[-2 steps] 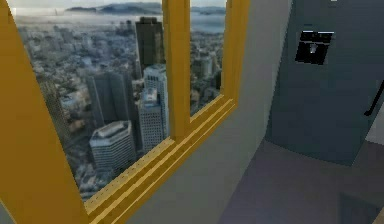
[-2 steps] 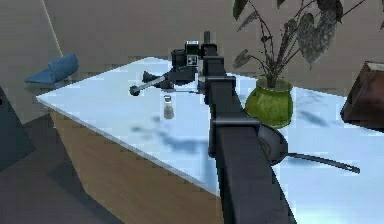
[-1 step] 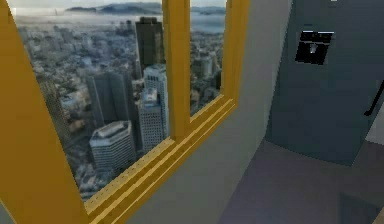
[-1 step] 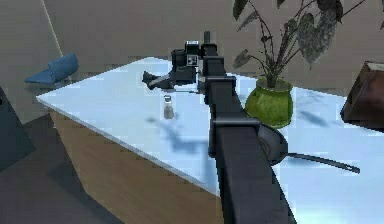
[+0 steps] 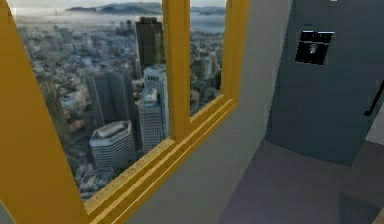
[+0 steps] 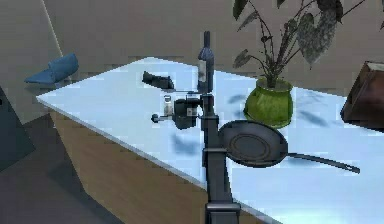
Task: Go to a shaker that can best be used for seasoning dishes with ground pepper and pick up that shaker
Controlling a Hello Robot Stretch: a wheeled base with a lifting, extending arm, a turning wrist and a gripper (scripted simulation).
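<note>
One small pale shaker [image 6: 167, 100] stands on the light counter [image 6: 95, 100], close to the gripper [image 6: 165, 114], left of the dark bottle [image 6: 205, 60]. I cannot tell if the gripper holds anything.

Countertop [image 6: 110, 95] is pale icy blue, plain, with tan wood fronts [image 6: 110, 160]; the bottle [image 6: 206, 62] on it is near black; right of the bottle a lime-green pot [image 6: 269, 102] with deep green leaves [image 6: 300, 40]; left of the bottle a tiny white shaker [image 6: 167, 100]; window frame [image 5: 177, 60] is mustard yellow, fridge [image 5: 310, 110] slate grey.
</note>
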